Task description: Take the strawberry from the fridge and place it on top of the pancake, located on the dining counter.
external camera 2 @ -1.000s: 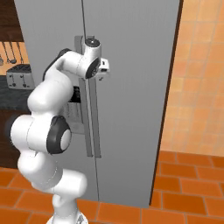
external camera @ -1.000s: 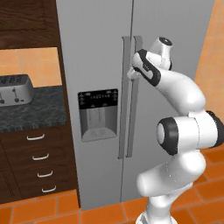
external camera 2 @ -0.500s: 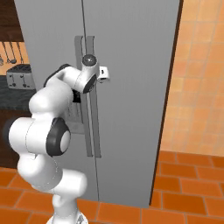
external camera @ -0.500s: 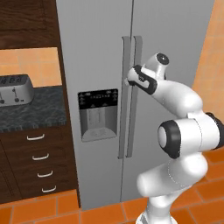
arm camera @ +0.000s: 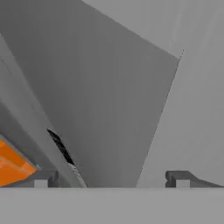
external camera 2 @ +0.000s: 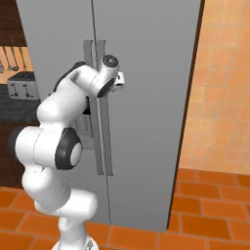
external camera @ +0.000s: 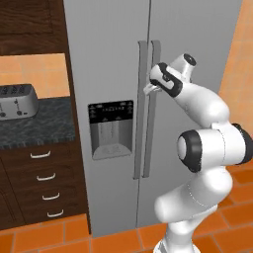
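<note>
fridge (external camera: 113,74) doors closed, both long handles meeting at the centre seam. claw (external camera: 150,89) up against the right-hand handle (external camera: 152,106), about level with the top of the black dispenser panel (external camera: 111,129). claw released, fingertips (arm camera: 40,179) spread wide in hand view, grey door surface between them. toaster (external camera: 18,100) on dark tabletop (external camera: 34,123) left of fridge.

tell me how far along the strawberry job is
Nothing looks done yet: both fridge doors are shut. In hand: the open claw sits at the right door's handle, apparently about to grip it. Left: pulling the door open, taking the strawberry, and carrying it to the pancake.
</note>
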Tool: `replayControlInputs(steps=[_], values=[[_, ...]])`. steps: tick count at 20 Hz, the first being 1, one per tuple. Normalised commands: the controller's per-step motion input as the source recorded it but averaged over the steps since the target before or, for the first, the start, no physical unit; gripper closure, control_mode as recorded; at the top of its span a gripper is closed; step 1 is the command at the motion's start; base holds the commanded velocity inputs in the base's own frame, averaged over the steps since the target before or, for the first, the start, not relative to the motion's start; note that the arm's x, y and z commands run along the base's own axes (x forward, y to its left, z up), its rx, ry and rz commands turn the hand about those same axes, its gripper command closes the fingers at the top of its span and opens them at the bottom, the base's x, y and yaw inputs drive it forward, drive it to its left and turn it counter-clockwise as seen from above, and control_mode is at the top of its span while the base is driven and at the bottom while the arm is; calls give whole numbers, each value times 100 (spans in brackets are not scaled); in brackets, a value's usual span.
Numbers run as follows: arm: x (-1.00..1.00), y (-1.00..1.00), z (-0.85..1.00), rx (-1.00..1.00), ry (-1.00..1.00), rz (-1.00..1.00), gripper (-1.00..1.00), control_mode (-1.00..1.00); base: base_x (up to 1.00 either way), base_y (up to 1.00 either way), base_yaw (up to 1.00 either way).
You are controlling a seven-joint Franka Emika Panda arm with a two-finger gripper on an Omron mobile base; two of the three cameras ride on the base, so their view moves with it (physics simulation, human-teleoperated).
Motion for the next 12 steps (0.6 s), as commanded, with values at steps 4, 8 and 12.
replayControlInputs(steps=[4,8,12], values=[[0,5,-44,10,-61,2,100,-100,0,0,0],[0,30,-42,9,-81,4,100,-100,0,0,0],[0,29,-33,5,-52,0,100,-100,0,0,0]])
